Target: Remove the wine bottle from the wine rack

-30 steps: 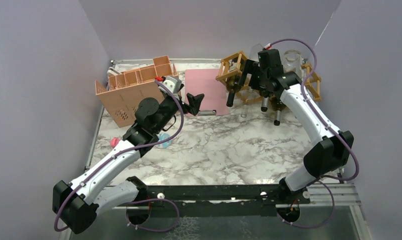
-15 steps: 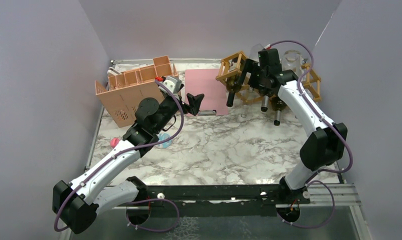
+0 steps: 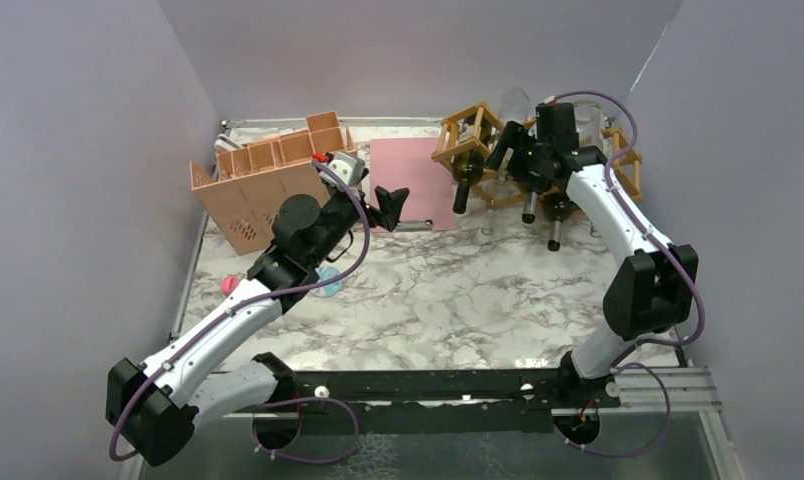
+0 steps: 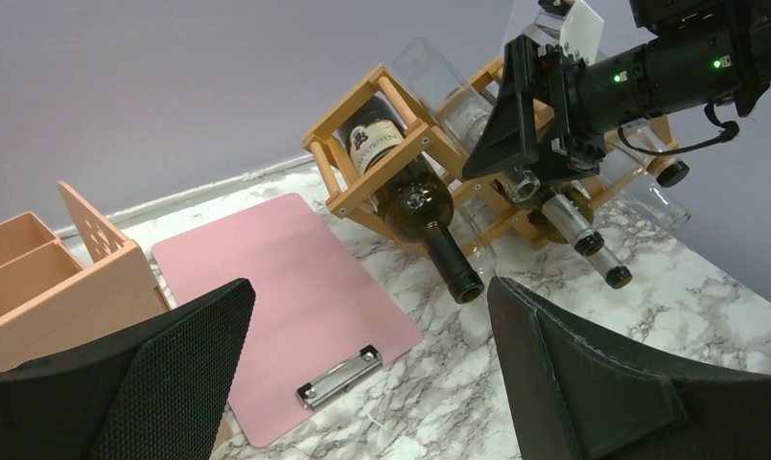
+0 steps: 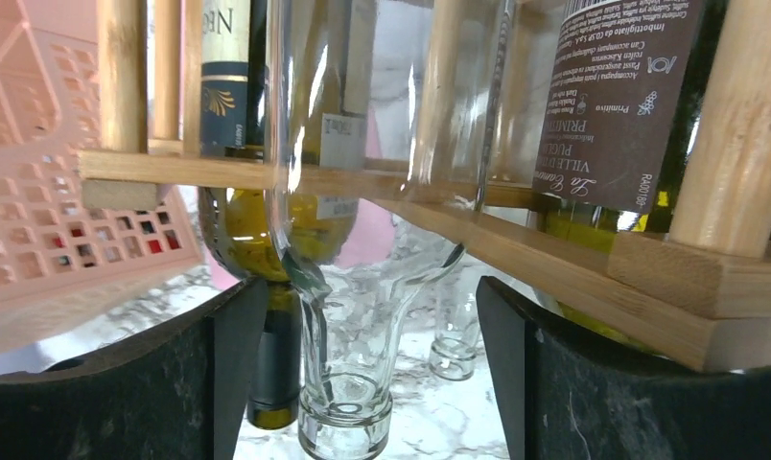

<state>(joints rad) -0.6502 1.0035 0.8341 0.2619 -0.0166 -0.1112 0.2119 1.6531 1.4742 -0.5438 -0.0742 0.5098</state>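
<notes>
While the left arm point(image 3: 238, 305) hangs at 10 o'clock above a pink clipboard point(image 3: 415, 180), the top view shows the wine rack point(image 3: 475, 128) at 1 o'clock on the marble surface point(image 3: 448, 290), with the right jaws up among its bottles.

From the left wrist, the left jaws are spread wide and hold nothing. Beyond them, at 12 o'clock, a dark bottle point(image 4: 420, 206) lies in the rack's end cell, its neck pointing to 5 o'clock.

From the right wrist, the right jaws stand wide open either side of a clear wine bottle point(image 5: 362, 307). They are not closed on it. It lies in the rack, neck toward 6 o'clock.
</notes>
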